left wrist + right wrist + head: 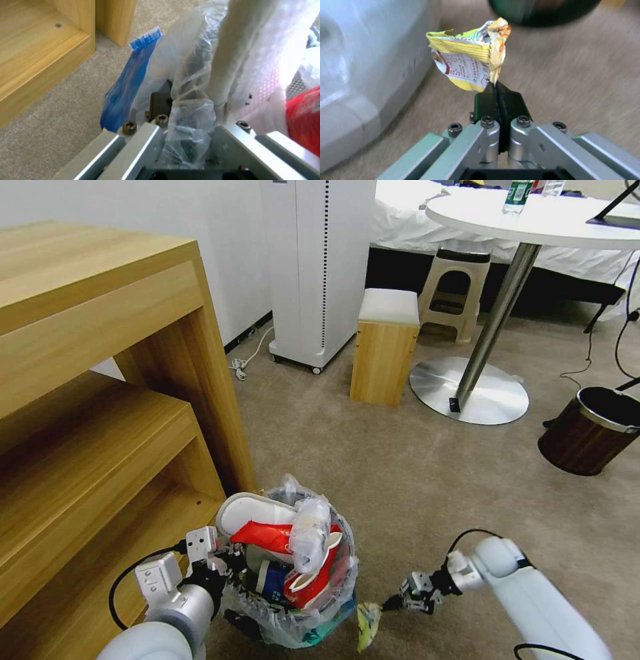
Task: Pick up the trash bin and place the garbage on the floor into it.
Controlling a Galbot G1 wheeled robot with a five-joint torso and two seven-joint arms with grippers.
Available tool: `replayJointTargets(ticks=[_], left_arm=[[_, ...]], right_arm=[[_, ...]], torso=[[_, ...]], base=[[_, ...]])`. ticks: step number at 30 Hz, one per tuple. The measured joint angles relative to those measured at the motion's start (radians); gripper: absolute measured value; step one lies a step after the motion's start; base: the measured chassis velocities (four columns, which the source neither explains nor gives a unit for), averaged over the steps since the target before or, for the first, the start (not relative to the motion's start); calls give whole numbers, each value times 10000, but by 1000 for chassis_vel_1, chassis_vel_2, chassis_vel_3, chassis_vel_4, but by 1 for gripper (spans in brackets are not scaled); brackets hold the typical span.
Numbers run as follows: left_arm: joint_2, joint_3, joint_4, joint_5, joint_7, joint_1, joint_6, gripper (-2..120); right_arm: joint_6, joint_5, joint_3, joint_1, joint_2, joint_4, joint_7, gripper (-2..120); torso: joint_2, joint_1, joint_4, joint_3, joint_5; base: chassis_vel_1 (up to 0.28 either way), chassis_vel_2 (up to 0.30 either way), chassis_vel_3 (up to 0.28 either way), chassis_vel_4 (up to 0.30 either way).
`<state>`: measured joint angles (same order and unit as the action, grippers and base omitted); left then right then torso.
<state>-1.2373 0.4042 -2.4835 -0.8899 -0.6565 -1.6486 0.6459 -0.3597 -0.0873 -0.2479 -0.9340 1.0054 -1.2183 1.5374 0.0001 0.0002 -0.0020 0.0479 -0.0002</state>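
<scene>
The trash bin, lined with a crinkly clear bag, is low in the head view beside the shelf. My left gripper is shut on its near-left rim, with bag plastic pinched between the fingers and blue film outside. Inside lie a white slipper, a red wrapper, a blue cup and a red-white cup. My right gripper is shut on a crumpled yellow wrapper, just right of the bin's side, above the beige floor.
A wooden shelf unit stands close on the left. Farther off are a small wooden stool, a white tower appliance, the round table's metal base and a brown wood-grain bin at right.
</scene>
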Motion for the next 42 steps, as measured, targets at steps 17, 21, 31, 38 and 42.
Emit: replayJointTargets(ticks=[17,21,31,38,42], left_arm=[[28,41,211,-10,-19,138,-12,1],[29,29,254,-13,-21,172,-17,1],[20,-44,308,-6,-21,186,-20,1],[-13,-118,334,82,-20,147,-20,1],[-10,-109,263,93,-17,85,-19,1]], right_arm=[[1785,-4721,703,-215,-982,-3607,30,0],[1907,-5082,823,-168,-976,-3881,29,0],[2185,-7497,1211,179,-511,-3909,-195,0],[2245,-8466,2024,743,-177,-4094,-1795,0],[2302,-8315,2403,1200,-87,-4014,-2613,0]], torso=[[-1,0,1,0,1],[-1,0,0,0,1],[-1,0,0,0,1],[-1,0,1,0,0],[0,0,1,0,0]], base=[[0,0,0,0],[0,0,0,0],[0,0,0,0],[0,0,0,0],[0,0,0,0]])
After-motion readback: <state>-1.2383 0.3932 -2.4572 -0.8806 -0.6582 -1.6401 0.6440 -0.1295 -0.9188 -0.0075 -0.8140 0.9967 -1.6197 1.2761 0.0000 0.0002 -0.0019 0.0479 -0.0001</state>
